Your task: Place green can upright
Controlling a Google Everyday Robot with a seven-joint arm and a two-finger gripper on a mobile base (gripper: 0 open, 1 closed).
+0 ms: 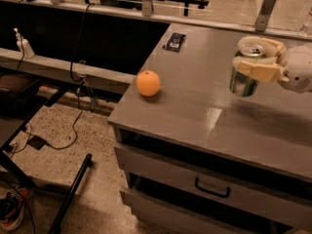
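Note:
The green can (243, 80) is upright, with its silver top facing up, over the right part of the grey table (195, 101). My gripper (255, 57) comes in from the right edge and is shut on the can's upper part, with pale fingers (258, 70) wrapped around it. The can's base looks a little above the tabletop, and a shadow lies below and to the right of it.
An orange (148, 83) sits near the table's left front edge. A dark flat packet (174, 41) lies at the back. Drawers with a dark handle (212, 189) are under the tabletop. A spray bottle (23, 44), cables and a dark stand are on the left.

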